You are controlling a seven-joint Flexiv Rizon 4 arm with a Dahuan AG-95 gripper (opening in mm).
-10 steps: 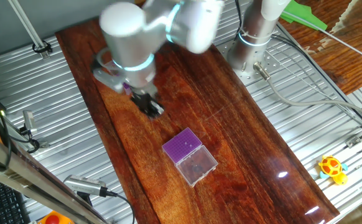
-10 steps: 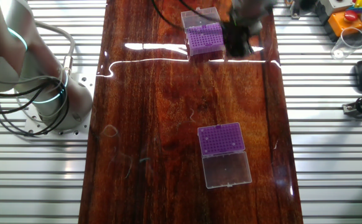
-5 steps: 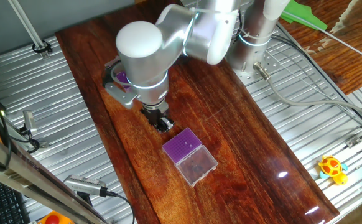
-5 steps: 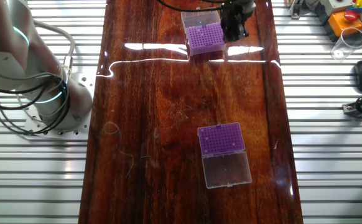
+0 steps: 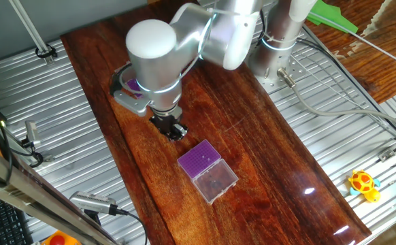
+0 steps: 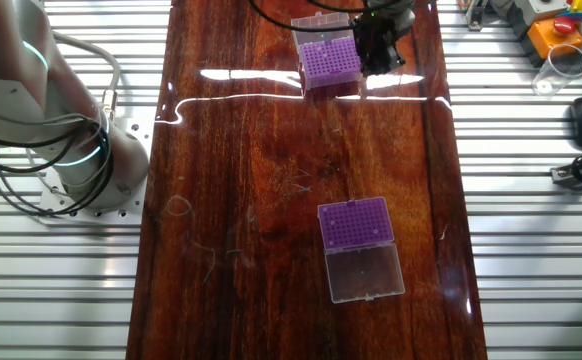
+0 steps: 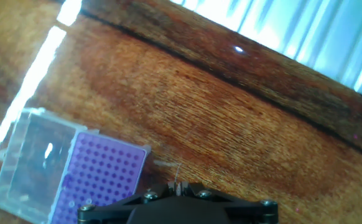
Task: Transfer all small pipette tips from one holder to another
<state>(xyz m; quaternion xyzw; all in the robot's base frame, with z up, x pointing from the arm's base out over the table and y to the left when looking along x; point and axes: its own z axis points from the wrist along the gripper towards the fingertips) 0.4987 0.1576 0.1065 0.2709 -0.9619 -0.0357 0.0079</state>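
Note:
Two purple tip holders with clear open lids stand on the wooden table. One holder (image 6: 329, 62) is at the table's far end, in plain view in both fixed views. The other holder (image 5: 199, 160) (image 6: 356, 222) sits mid-table. My gripper (image 6: 376, 55) (image 5: 171, 128) hangs just beside the far-end holder, not over it. In the hand view that holder (image 7: 100, 177) and its lid (image 7: 35, 158) lie left of my gripper (image 7: 178, 186). Its fingers are close together, with a thin pale pipette tip (image 7: 178, 173) sticking out between them.
Ribbed metal surfaces flank the wooden board on both sides. The robot base (image 6: 81, 160) with cables stands to one side. A yellow toy (image 5: 363, 184) lies off the board, and a control box (image 6: 561, 25) and a clear cup (image 6: 561, 68) sit past the far corner.
The arm shifted a little sideways and stayed beside the far-end holder. Both holders stayed where they were.

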